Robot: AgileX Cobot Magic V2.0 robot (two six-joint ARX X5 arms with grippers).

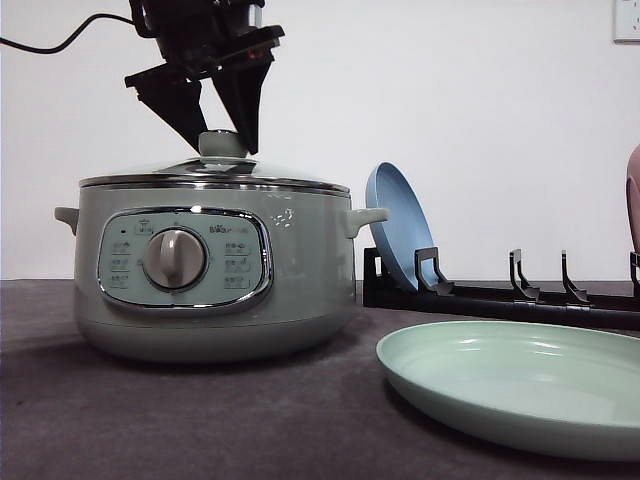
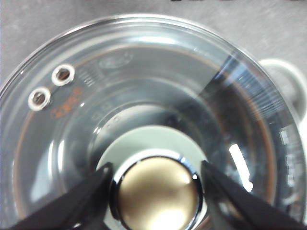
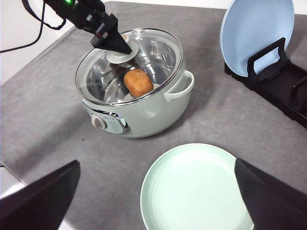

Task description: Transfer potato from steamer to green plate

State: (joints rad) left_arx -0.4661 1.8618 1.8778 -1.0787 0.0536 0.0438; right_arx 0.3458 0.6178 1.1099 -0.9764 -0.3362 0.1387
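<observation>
The steamer [image 1: 200, 290] stands at the left of the table with its glass lid [image 3: 148, 45] on. Through the glass in the right wrist view, the potato [image 3: 138, 82] lies inside the pot. My left gripper [image 1: 227, 148] comes down from above, its two fingers pressed against either side of the lid knob [image 2: 158, 191]. The lid sits flat on the rim. The green plate [image 1: 520, 385] lies bare on the cloth to the right of the steamer. My right gripper [image 3: 157, 163] hangs high over that plate, fingers wide apart and holding nothing.
A blue plate [image 1: 398, 225] stands on edge in a black rack [image 1: 520, 300] behind the green plate. A black cable [image 1: 60, 42] trails off to the left behind the steamer. The table [image 3: 57, 124] is covered in grey cloth.
</observation>
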